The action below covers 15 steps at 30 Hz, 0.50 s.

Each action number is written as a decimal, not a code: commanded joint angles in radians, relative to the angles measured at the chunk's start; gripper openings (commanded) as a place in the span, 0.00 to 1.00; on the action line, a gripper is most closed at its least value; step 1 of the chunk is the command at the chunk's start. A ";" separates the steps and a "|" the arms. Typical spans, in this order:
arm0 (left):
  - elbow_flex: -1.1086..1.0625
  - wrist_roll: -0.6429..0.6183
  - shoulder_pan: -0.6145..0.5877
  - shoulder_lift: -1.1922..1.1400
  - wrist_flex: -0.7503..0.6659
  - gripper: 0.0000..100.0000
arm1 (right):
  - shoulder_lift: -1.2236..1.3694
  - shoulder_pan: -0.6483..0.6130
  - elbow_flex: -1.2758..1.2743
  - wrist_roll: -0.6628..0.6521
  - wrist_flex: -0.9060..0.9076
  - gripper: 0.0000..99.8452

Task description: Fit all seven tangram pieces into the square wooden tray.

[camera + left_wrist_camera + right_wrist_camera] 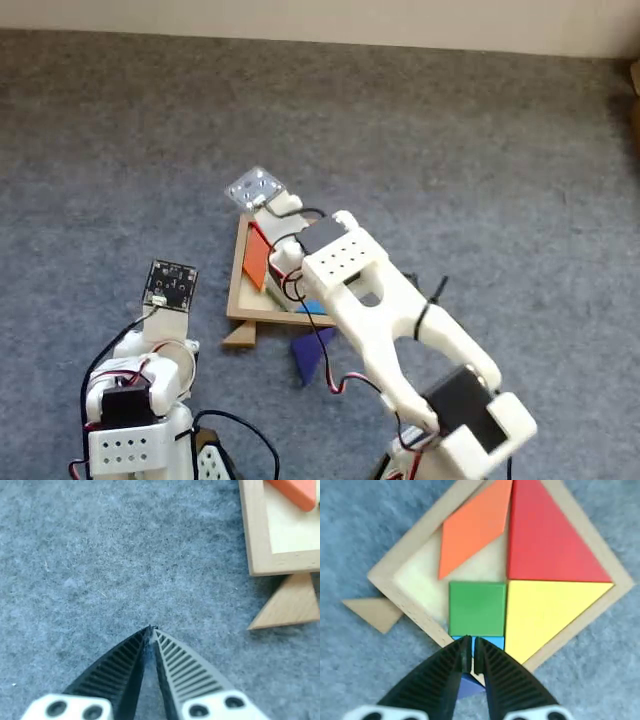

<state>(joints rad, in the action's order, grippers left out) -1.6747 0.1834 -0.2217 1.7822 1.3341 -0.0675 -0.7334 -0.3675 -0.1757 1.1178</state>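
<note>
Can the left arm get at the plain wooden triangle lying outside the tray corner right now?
Probably yes. Bare carpet lies between the left claw, which is shut, and the wooden triangle beside the tray; nothing blocks it, though the claw must open first.

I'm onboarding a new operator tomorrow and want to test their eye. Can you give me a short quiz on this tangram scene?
1. True or false: the green square lies inside the wooden tray.
2. Which piece lies on the carpet outside the tray? A) red triangle B) tan triangle C) orange parallelogram
3. Fill in: the left claw is ___ (open or shut).
Key: 1 true; 2 B; 3 shut.
</note>
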 commanded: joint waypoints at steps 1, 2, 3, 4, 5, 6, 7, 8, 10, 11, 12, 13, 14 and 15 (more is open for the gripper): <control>-0.021 -0.009 0.021 0.045 0.006 0.01 | -0.120 0.001 0.059 0.164 0.035 0.03; -0.021 -0.009 0.021 0.045 0.006 0.01 | -0.131 -0.001 0.059 0.229 0.042 0.03; -0.021 -0.009 0.021 0.045 0.006 0.01 | -0.140 -0.004 0.059 0.293 0.044 0.03; -0.021 -0.009 0.021 0.045 0.006 0.01 | -0.142 -0.005 0.059 0.359 0.044 0.03; -0.021 -0.009 0.021 0.045 0.006 0.01 | -0.137 -0.007 0.058 0.433 0.045 0.03; -0.021 -0.009 0.021 0.045 0.006 0.01 | -0.133 -0.007 0.058 0.514 0.050 0.03; -0.021 -0.009 0.021 0.045 0.006 0.01 | -0.127 -0.008 0.056 0.601 0.061 0.03; -0.021 -0.009 0.021 0.045 0.006 0.01 | -0.119 -0.008 0.056 0.687 0.076 0.03; -0.021 -0.009 0.021 0.045 0.006 0.01 | -0.096 -0.010 0.056 0.836 0.107 0.03; -0.021 -0.009 0.021 0.047 0.006 0.01 | -0.082 -0.013 0.053 0.881 0.130 0.03; -0.021 -0.009 0.021 0.047 0.006 0.01 | -0.071 -0.022 0.042 0.896 0.140 0.03; -0.021 -0.009 0.021 0.047 0.006 0.01 | -0.059 -0.031 0.028 0.896 0.142 0.03; -0.021 -0.009 0.021 0.047 0.006 0.01 | -0.048 -0.041 0.015 0.901 0.140 0.03; -0.021 -0.009 0.021 0.047 0.006 0.01 | -0.041 -0.051 -0.001 0.904 0.128 0.03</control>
<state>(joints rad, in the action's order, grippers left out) -1.6747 0.1834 -0.2202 1.7822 1.3341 -0.1028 -0.7472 -0.3690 0.6897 1.2436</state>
